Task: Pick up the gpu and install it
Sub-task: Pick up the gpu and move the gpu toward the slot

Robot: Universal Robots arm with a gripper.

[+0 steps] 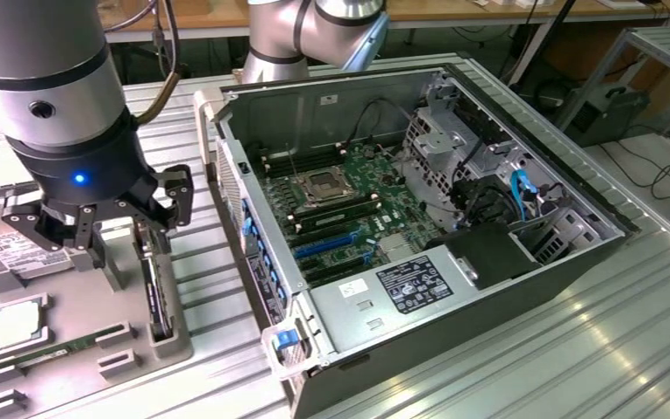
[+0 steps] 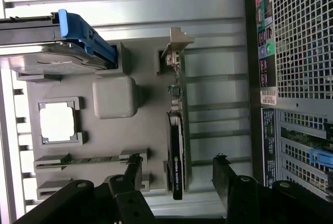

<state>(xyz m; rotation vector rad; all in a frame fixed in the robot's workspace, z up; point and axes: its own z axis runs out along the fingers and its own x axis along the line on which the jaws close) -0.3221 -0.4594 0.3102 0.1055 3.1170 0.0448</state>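
Observation:
The gpu [image 1: 156,297] stands on its edge in a slot of the grey parts holder [image 1: 91,314], left of the computer case in the exterior view. In the wrist view the gpu [image 2: 177,130] is a thin dark card with a green board behind it and a silver bracket [image 2: 177,44] at its far end. My gripper [image 1: 126,240] hangs just above the card and is open. Its black fingers [image 2: 132,169] stand one on each side of the gpu's near end, and my gripper [image 2: 178,172] is not touching the card.
The open computer case [image 1: 568,188] lies on the metal table, showing its motherboard [image 1: 347,205] and blue slots [image 1: 329,246]. The holder also carries a hard drive [image 1: 21,249], a CPU [image 1: 15,319] and a RAM stick [image 1: 62,349]. The case's rear panel [image 2: 302,52] is close beside the holder.

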